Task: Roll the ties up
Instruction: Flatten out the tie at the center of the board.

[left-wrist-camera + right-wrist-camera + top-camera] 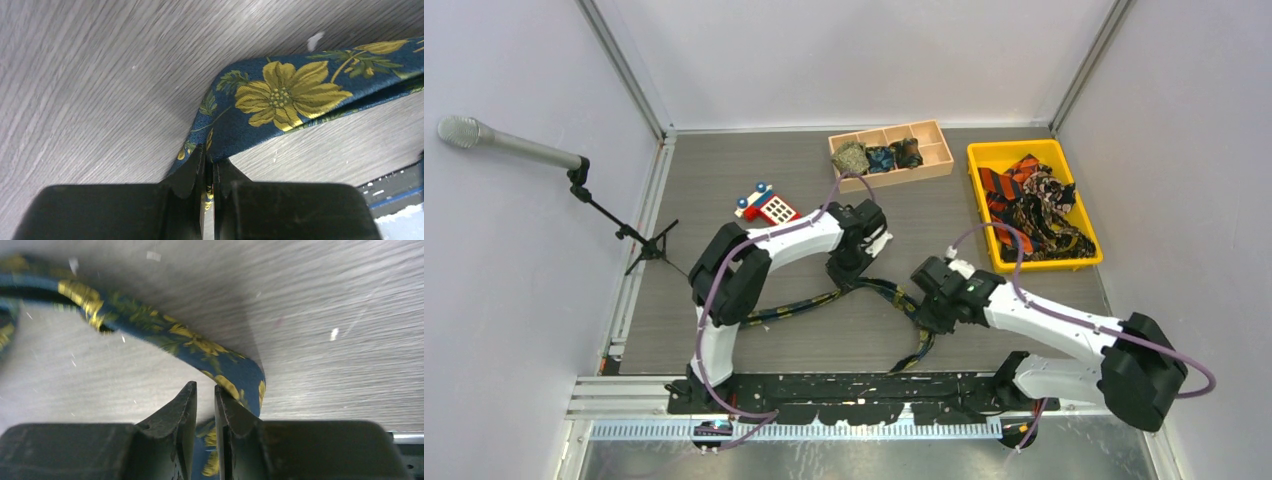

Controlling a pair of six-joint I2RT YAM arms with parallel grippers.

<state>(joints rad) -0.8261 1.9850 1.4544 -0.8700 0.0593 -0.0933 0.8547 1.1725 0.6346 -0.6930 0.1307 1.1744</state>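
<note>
On the counter (724, 170), in front of both arms: navy tie (809, 303) w/ yellow-gold flowers, strung out loose, one stretch running off to the L, another curling down toward the near edge. L wrist view: left jaws clenched on it, fabric (280, 95) pinched thin betw. them, tie bending up off the wood right at the grip. R wrist view: right jaws grasping it too, gap a bit wider, a fold of the tie (200, 345) standing betw. them and looping away L. Two grips close together on one tie, prob. so one side anchors while the other turns fabric round it to start the coil (my read only). Roll not begun, tie is all loose length. Three finished coils (881, 158) sit in the wooden divider box (894, 172) at back, one per compartment; compartment next to them likely takes this one. Yellow bin (1014, 150) at R holds tangled unrolled ties (1034, 210), so plenty left to do. Toy phone (769, 207) off to L, not involved
</note>
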